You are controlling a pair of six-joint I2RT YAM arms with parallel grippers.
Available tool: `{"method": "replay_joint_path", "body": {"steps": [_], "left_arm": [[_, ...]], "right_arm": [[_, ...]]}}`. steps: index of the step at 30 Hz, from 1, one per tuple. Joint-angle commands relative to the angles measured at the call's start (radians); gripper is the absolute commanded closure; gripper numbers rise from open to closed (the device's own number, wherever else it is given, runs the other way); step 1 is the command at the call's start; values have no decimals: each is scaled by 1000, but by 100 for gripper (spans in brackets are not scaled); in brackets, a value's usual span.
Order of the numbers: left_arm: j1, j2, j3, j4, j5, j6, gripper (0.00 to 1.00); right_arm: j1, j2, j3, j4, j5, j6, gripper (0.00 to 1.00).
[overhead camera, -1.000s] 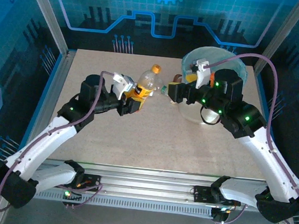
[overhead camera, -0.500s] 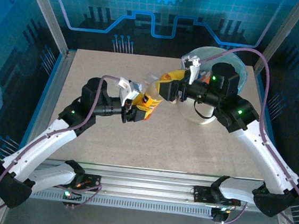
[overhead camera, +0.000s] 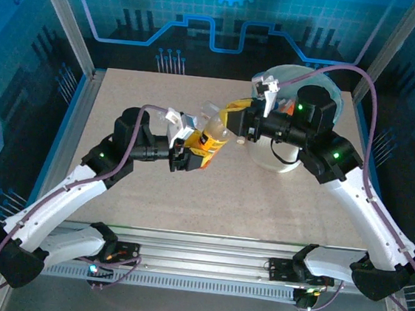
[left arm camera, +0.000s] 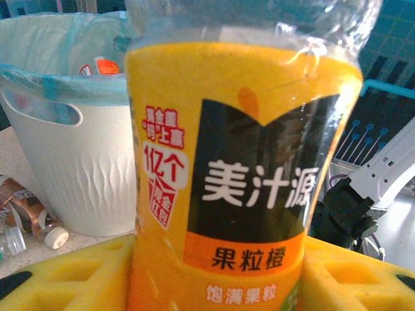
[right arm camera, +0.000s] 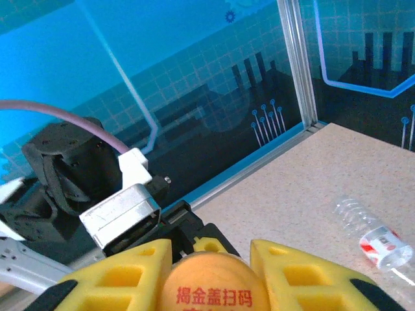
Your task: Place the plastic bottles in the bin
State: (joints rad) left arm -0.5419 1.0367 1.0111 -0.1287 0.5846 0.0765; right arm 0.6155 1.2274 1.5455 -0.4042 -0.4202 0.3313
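So, starting on the left: the left arm point(overhead camera: 79, 179) is stretched over the middle of the worktop point(overhead camera: 247, 204), forearm about level. The left fingers point(overhead camera: 191, 157) are clamped on the lower part of the orange bottle point(overhead camera: 211, 136), right on the label. The bottle is up in the air, clear of the worktop. Its long axis slants away from the left fingers toward the far right, cap end leading. That cap end sits in the right fingers point(overhead camera: 235, 119), which are closed on it. The right wrist view has the orange cap point(right arm camera: 217, 288) pinched between two yellow pads. So both arms hold it at once, which looks like a handover to me. The right arm point(overhead camera: 340, 166) reaches in from the right, and the bin point(overhead camera: 333, 102) stands just behind it at the far right of the worktop. The right arm is clearly the nearer one to the bin. My guess is the left fingers need to let go next, then the bottle can swing back over the rim.
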Motion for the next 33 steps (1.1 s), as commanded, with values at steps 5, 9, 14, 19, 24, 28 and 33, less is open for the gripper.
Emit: {"method": "replay_joint_path", "body": {"steps": [5,9,14,19,24,28,33], "left_arm": [[-10,-24,54,38,1,-34,34],[-10,-53,67,39,-54,-50,7],[-10,-126,52,76,-107,-46,1],[-9,-180,28,104,-178,-40,1],[-9,-197,15,72,-255,-32,1],[-10,-195,6,62,-283,-35,1],[-10,-193,2,63,-305,-40,1]], "right_arm": [[9,-9,40,-55,49,-32,100],[10,-17,103,-127,174,-62,100],[10,-28,226,-239,504,-164,100],[10,-20,319,-243,770,-289,100],[10,31,358,-165,973,-449,100],[-12,105,380,-126,1017,-516,100],[-68,184,382,-84,972,-463,100]]}}
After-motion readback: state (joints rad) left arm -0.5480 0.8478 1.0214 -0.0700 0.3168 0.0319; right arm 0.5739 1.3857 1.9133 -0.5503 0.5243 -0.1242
